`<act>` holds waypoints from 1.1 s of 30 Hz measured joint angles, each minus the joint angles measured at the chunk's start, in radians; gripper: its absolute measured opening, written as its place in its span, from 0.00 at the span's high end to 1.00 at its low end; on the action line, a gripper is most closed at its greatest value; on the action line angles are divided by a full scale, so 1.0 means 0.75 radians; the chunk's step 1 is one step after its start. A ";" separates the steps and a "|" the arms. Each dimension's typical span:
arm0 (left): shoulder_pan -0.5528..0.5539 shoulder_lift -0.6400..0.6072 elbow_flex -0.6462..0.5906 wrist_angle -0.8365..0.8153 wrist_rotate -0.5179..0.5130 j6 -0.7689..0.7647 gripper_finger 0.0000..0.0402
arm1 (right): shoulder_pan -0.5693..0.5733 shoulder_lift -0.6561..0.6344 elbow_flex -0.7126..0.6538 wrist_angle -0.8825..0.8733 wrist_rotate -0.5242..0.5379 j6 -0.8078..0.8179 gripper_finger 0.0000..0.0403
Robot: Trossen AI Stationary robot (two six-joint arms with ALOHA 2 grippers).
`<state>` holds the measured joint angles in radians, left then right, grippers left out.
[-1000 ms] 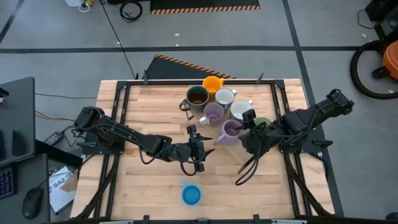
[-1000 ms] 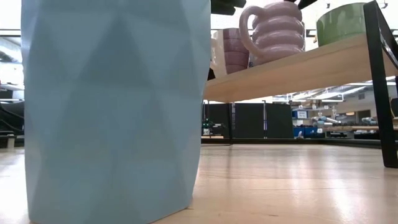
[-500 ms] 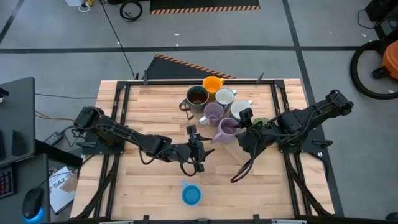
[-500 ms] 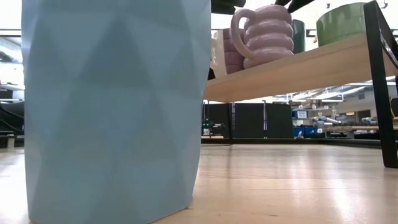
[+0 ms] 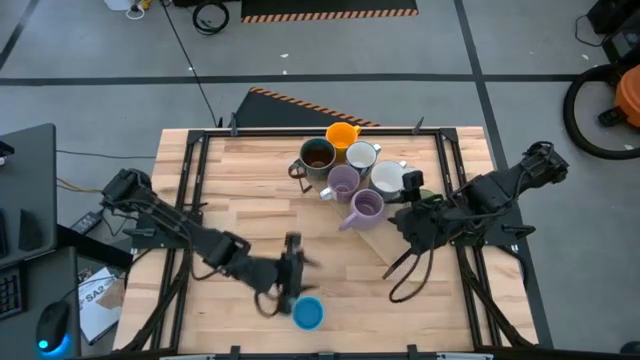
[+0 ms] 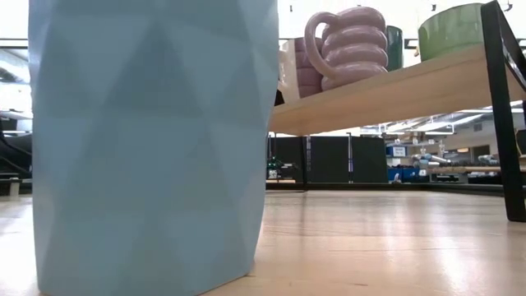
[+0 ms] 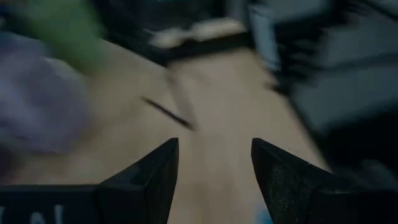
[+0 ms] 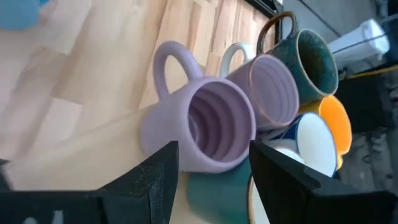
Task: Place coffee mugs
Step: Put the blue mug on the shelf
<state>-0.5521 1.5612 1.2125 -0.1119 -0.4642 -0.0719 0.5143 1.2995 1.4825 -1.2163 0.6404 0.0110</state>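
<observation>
Wooden table [image 5: 250, 190] on a grey floor, mugs clustered at its far middle and one blue mug alone near the front edge

Orange mug [image 5: 342, 134], dark brown mug [image 5: 317, 156], two white mugs [image 5: 361, 156] [image 5: 387, 177] and two purple mugs [image 5: 343, 182] [image 5: 367, 206] stand packed together, touching or just beside one another; the green mug [image 6: 454, 30] shows on the raised wooden shelf [image 6: 394, 86] in the low view, beside a ribbed purple one. Blue mug [image 5: 308, 313] sits well apart from the cluster, and the left gripper [image 5: 291, 283] is just beside it, blurred, with its jaws released and nothing between them. Right gripper [image 5: 410, 190] sits just beside the nearer purple mug, jaws half open and empty, that mug's mouth facing its wrist camera
</observation>
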 joint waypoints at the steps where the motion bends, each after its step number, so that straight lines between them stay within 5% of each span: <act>1: -0.021 0.001 0.000 -0.029 0.055 -0.031 0.48 | 0.014 0.000 0.009 -0.018 0.008 0.040 0.50; 6: -0.105 0.067 -0.001 -0.141 0.233 -0.241 0.48 | 0.118 -0.002 0.026 -0.046 0.073 0.175 0.50; 13: -0.164 0.157 0.096 -0.297 0.302 -0.453 0.48 | 0.246 0.016 0.027 -0.020 0.100 0.357 0.50; 23: -0.206 0.358 0.457 -0.773 0.332 -0.382 0.48 | 0.312 0.169 0.027 0.087 0.028 0.449 0.50; 33: -0.216 0.476 0.582 -0.893 0.354 -0.242 0.48 | 0.366 0.262 0.027 0.276 -0.022 0.408 0.50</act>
<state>-0.7143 1.9184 1.6493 -0.7813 -0.1986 -0.2537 0.7890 1.4962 1.5028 -1.0093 0.6239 0.3168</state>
